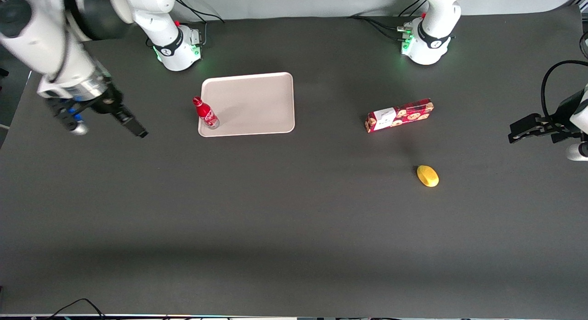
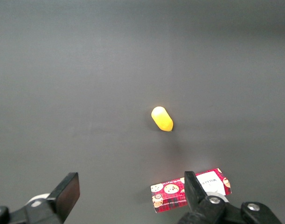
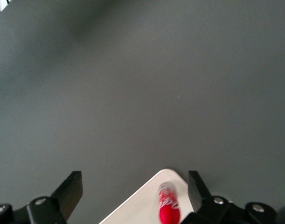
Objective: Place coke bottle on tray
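Note:
The coke bottle (image 1: 205, 112), small and red with white script, stands upright on the tray (image 1: 252, 102), in the corner nearest the working arm's end of the table. The tray is flat and pale beige-pink. My right gripper (image 1: 108, 127) is open and empty. It hangs above the bare table, well apart from the tray, toward the working arm's end. In the right wrist view the gripper (image 3: 133, 186) shows its two fingers wide apart, with the tray corner (image 3: 137, 212) and the bottle (image 3: 169, 205) below them.
A red cookie box (image 1: 399, 115) lies toward the parked arm's end of the table. A yellow oval object (image 1: 427, 176) lies nearer to the front camera than the box. Both show in the left wrist view: box (image 2: 189, 189), yellow object (image 2: 162, 118).

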`<state>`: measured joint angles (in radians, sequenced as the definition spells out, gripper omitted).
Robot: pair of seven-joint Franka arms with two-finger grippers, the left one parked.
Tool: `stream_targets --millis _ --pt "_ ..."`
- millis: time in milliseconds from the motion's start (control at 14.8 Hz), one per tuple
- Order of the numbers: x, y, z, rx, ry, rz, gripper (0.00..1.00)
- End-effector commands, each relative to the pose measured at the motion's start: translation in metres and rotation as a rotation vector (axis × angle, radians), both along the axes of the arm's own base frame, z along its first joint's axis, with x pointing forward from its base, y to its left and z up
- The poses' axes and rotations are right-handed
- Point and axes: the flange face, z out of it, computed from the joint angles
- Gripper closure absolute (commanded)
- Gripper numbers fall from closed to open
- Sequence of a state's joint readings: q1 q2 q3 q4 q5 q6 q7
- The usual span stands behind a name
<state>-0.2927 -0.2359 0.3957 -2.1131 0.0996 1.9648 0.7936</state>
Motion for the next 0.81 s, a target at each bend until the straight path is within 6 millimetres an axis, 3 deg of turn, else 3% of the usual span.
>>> stream_targets --millis 0,135,269,404,472,741 --pt "0.027 -0.079 0.004 -0.038 0.035 0.214 0.0" --pt "0.028 -0.121 -0.003 -0.042 0.046 0.376 0.0" --pt "0.027 -0.146 -0.013 -0.037 0.064 0.575 0.0" --pt "0.03 -0.151 -0.026 -0.024 0.083 0.711 0.0" --pt "0.032 -0.159 -0.03 -0.008 0.078 0.695 0.0" --pt "0.048 -0.153 -0.032 0.013 0.067 0.682 0.0"
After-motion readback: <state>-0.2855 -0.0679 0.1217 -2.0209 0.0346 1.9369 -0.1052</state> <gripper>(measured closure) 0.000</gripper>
